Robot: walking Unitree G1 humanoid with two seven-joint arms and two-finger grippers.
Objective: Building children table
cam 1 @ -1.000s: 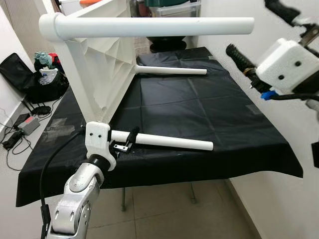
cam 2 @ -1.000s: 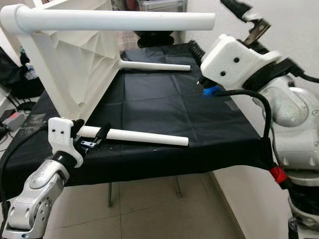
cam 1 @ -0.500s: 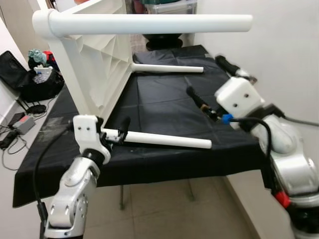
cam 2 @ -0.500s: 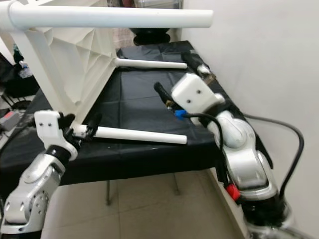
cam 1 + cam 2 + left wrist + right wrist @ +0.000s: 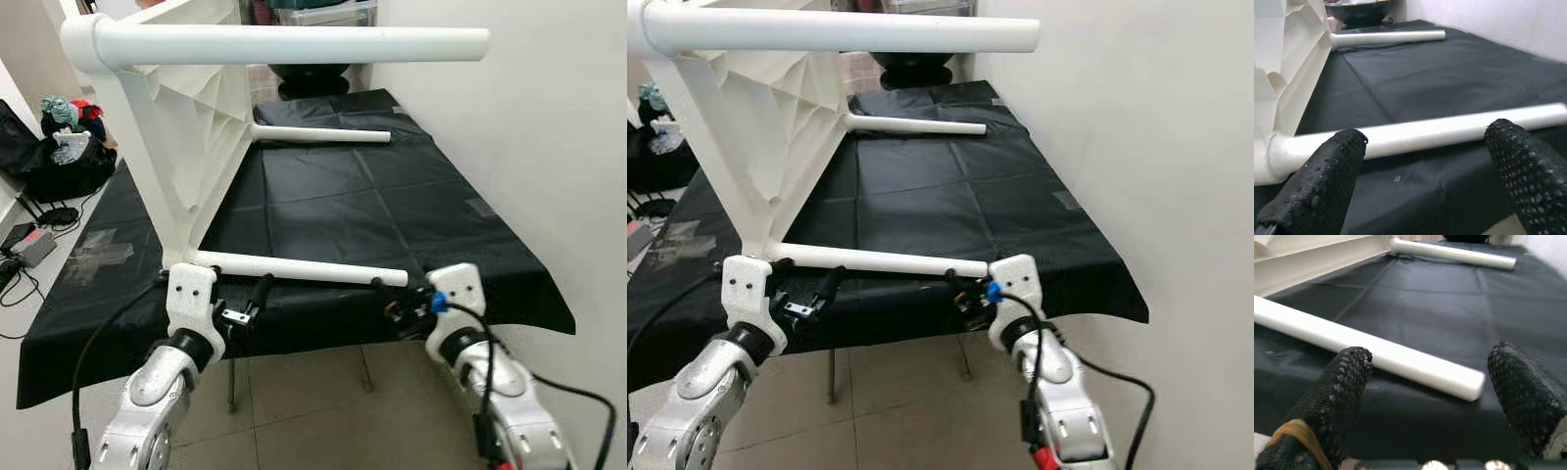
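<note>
A white children's table lies on its side on the black-covered table (image 5: 343,196), its ribbed top panel (image 5: 191,127) standing upright at the left. One leg (image 5: 294,44) juts out high, a far leg (image 5: 318,134) and a near leg (image 5: 299,267) rest on the cloth. My left gripper (image 5: 245,305) is open at the table's front edge, just short of the near leg's base (image 5: 1400,134). My right gripper (image 5: 397,294) is open by that leg's free end (image 5: 1464,379). Nothing is between either pair of fingers.
A white wall (image 5: 549,117) runs close along the right side. A black bag (image 5: 59,162) and cables with a power brick (image 5: 29,245) lie on the floor to the left. A dark round object (image 5: 313,80) stands behind the table. Tiled floor (image 5: 294,411) lies below the front edge.
My right arm came down from high on the right to the front edge by the near leg's free end. My left gripper came down a little by that leg's base. The camera shifted.
</note>
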